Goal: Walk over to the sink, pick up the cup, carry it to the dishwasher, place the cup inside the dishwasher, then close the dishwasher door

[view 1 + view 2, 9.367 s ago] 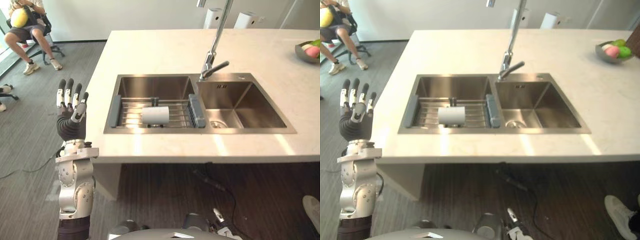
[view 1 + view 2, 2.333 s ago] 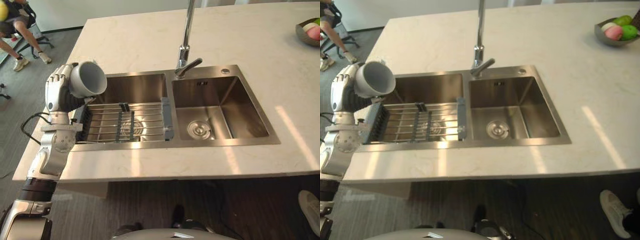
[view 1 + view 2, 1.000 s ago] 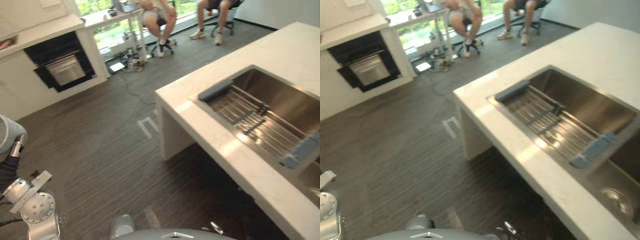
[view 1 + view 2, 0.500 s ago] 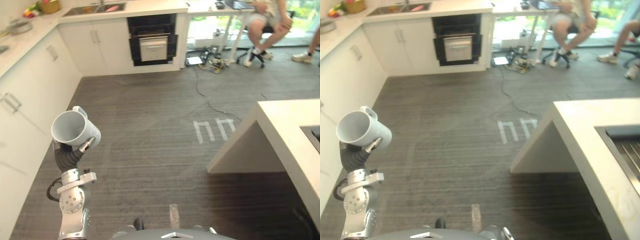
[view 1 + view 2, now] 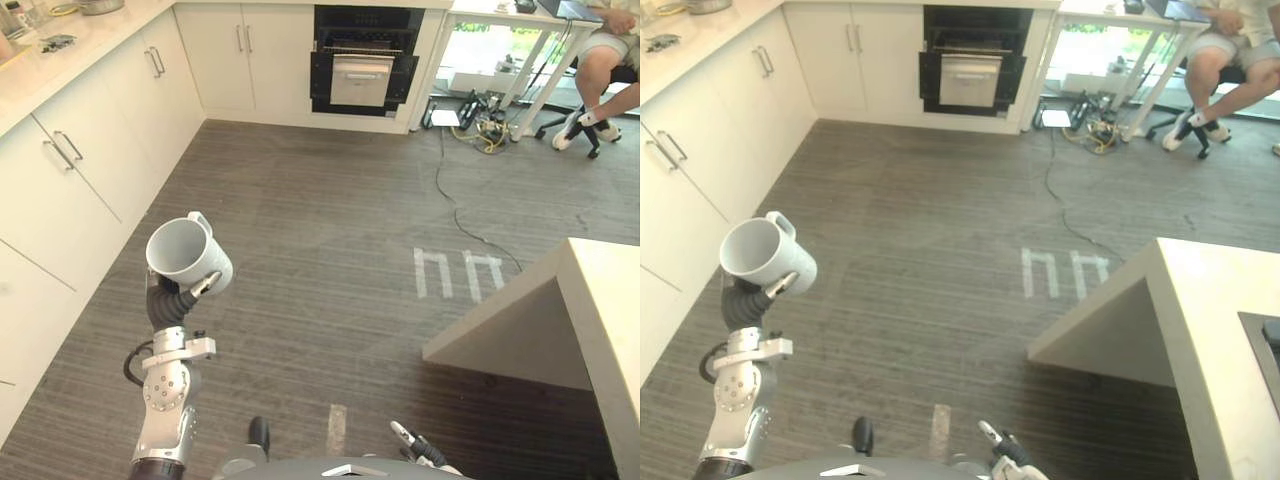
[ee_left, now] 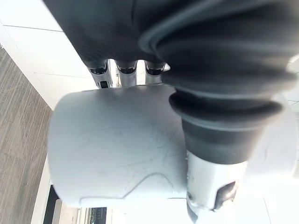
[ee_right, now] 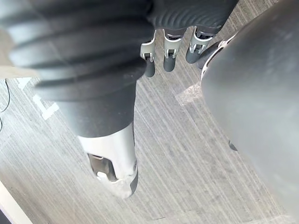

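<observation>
A pale grey cup (image 5: 188,255) with a handle is held up at chest height, mouth tilted up and to the left. My left hand (image 5: 166,303) is shut on it from below, one finger (image 5: 207,285) against its side. In the left wrist view the cup (image 6: 112,144) lies across the palm with the fingers (image 6: 126,70) curled behind it. The black dishwasher (image 5: 365,60) sits in the far cabinet row, well ahead, a pale panel at its front. My right hand (image 7: 112,158) hangs over the floor, fingers (image 7: 168,51) straight and holding nothing.
White cabinets (image 5: 60,180) with a worktop run along the left. The corner of the pale island counter (image 5: 560,320) juts in at the right. Cables (image 5: 480,130) lie on the floor by a desk, where a person (image 5: 610,70) sits. White tape marks (image 5: 460,275) lie on the grey floor.
The whole view has swung from the sink island to the cabinets; the dishwasher now lies ahead near the top centre. The cup stays in my left hand.
</observation>
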Controlling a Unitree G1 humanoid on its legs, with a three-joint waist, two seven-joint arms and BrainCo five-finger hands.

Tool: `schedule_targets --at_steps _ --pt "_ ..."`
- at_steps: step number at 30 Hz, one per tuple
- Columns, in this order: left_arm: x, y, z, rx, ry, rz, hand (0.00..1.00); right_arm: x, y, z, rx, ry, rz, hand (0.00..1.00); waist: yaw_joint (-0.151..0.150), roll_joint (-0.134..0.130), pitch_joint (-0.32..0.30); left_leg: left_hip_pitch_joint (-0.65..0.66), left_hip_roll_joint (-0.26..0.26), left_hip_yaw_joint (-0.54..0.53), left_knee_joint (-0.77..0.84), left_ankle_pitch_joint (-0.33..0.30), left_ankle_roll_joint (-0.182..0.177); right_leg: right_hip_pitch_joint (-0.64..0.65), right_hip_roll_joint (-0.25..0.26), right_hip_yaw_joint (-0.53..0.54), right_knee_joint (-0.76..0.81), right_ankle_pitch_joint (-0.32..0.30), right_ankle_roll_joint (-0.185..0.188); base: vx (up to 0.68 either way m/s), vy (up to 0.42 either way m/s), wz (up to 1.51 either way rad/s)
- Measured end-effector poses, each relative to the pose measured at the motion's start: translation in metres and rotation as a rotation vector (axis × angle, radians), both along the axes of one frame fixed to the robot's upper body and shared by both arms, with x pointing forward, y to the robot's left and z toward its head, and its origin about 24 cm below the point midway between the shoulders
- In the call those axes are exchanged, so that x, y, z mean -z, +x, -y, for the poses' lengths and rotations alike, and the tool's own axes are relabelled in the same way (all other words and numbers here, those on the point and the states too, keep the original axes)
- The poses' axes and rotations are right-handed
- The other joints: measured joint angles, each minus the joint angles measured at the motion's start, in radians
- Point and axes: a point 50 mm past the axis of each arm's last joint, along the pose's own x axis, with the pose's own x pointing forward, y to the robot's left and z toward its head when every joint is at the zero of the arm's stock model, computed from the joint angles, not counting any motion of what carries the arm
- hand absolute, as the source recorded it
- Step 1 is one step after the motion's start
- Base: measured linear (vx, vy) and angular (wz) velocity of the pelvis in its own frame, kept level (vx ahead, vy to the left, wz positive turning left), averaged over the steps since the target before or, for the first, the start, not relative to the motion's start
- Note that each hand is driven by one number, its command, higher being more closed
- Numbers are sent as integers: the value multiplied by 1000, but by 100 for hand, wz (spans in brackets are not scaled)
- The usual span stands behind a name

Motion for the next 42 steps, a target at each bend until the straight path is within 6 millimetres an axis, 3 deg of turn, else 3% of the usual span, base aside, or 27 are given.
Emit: schedule_targets --at_steps 10,12,13,14,15,16,17,19,20,21,22,23,25,26,28,30,31,32,34,35,36,37,38,39,40,42 --pt "0 1 1 68 -23 3 100 2 -7 -2 44 103 -22 0 -6 0 0 2 -5 11 -5 -9 1 0 1 8 -10 -1 -1 0 0 -2" --pt "2 1 1 84 -29 -7 100 2 -9 1 26 113 -35 0 -5 -3 -1 8 -12 27 1 -24 6 -8 -14 5 18 -28 -7 10 17 -7" --pt "2 2 2 90 -31 -14 100 2 -10 2 17 106 -39 0 -4 -14 -2 13 -23 37 2 -34 6 -25 -31 7 63 -56 -7 50 80 14" --pt "1 6 4 118 -29 -20 100 3 -15 4 9 94 -60 0 -10 -49 -2 -7 -53 73 77 -81 38 -44 -87 -6 151 -115 1 68 93 29" --pt "0 8 7 136 -27 -21 100 4 -18 5 9 91 -73 0 -11 -58 -2 -13 -71 90 121 -109 52 -37 -113 -21 177 -130 6 141 122 51" --pt "-3 12 10 161 -26 -15 100 4 -23 9 26 78 -84 0 -14 -48 -2 -20 -82 82 181 -156 57 -45 -134 -46 291 -129 10 95 97 63" --pt "-5 17 12 180 -24 -19 100 3 -25 15 16 51 -91 0 -23 -48 18 -41 -88 56 295 -232 64 -137 -178 -54 569 -104 -64 90 107 61" --pt "-4 18 14 191 -24 -31 100 5 -31 13 28 61 -108 0 -22 -40 20 -33 -88 35 350 -278 73 -204 -194 -42 741 -8 -167 126 139 45" --pt "-4 18 18 200 -34 -42 100 6 -34 9 29 61 -99 0 -24 -20 23 8 -83 7 357 -309 87 -279 -188 17 892 116 -158 243 146 29" --pt "-4 19 17 196 -37 -40 100 6 -32 5 35 73 -88 0 -24 -26 23 21 -81 1 357 -316 92 -305 -173 36 931 61 -127 299 112 25" --pt "-4 19 17 191 -43 -39 100 7 -31 -3 54 95 -73 0 -28 -37 24 40 -70 -9 350 -331 90 -352 -133 29 939 -31 -113 180 24 12" --pt "-5 19 19 197 -44 -38 100 7 -31 -4 56 101 -67 0 -29 -42 25 50 -63 -11 344 -337 88 -375 -110 22 916 -61 -110 224 0 13" --pt "-7 22 31 247 -40 -28 100 5 -28 -11 81 123 -30 0 -44 -47 30 97 -41 -18 300 -353 76 -445 -34 -55 688 -91 -79 273 -26 9" --pt "-9 24 34 264 -37 -20 100 5 -28 -11 87 122 -25 0 -47 -45 31 108 -39 -20 292 -360 74 -455 -18 -62 604 -79 -69 334 -39 12" --pt "-21 33 42 306 -23 32 100 6 -37 -13 98 135 -52 0 -62 -45 33 155 -36 -24 287 -411 58 -451 32 -24 287 27 -50 476 -100 21" --pt "-29 37 45 318 -27 76 100 8 -50 -14 108 145 -91 0 -72 -47 30 206 -42 -42 303 -477 39 -434 30 18 226 73 -74 525 -148 38" --pt "-32 38 47 330 -36 90 100 8 -61 -14 120 153 -124 0 -82 -36 16 241 -27 -66 304 -516 34 -438 30 3 300 138 -112 721 -204 68" --pt "-29 37 51 349 -58 86 100 7 -68 -6 120 144 -141 0 -91 16 -5 256 5 -79 303 -534 38 -460 42 -33 387 61 -114 733 -186 67" --pt "-30 37 58 388 -55 91 100 7 -70 -1 125 131 -156 0 -97 37 -15 208 21 -77 457 -527 23 -466 33 -60 460 -23 -145 555 -121 51" --pt "-28 35 60 397 -59 83 100 7 -73 -2 138 145 -168 0 -98 35 -14 174 34 -77 630 -470 7 -421 32 -87 503 -91 -147 626 -170 38" --pt "-27 34 61 396 -66 83 100 7 -76 -4 142 148 -172 0 -97 33 -13 161 50 -82 698 -434 -39 -394 38 -97 511 -119 -145 719 -216 39" --pt "-30 32 65 397 -86 99 100 7 -80 -4 153 148 -178 0 -97 35 -10 82 81 -97 891 -307 -116 -336 52 -109 508 -173 -145 448 -149 30" --pt "-33 31 66 395 -99 113 100 7 -81 -5 158 147 -180 0 -96 36 -10 31 101 -98 998 -221 -123 -308 63 -111 499 -199 -153 536 -157 14" --pt "-37 27 68 392 -115 136 100 7 -84 -2 160 136 -181 0 -82 41 -8 -48 135 -83 1157 -175 -98 -268 86 -108 483 -221 -154 540 -103 -21" --pt "-43 23 66 392 -117 165 100 5 -80 3 153 109 -160 0 -60 50 -4 -131 160 -61 1297 -198 -48 -201 112 -94 447 -237 -164 535 -67 -38" --pt "-49 18 58 370 -106 190 100 4 -85 14 153 68 -178 0 -29 48 -5 -239 162 10 1280 -289 31 -74 121 -52 344 -241 -158 571 11 -62"
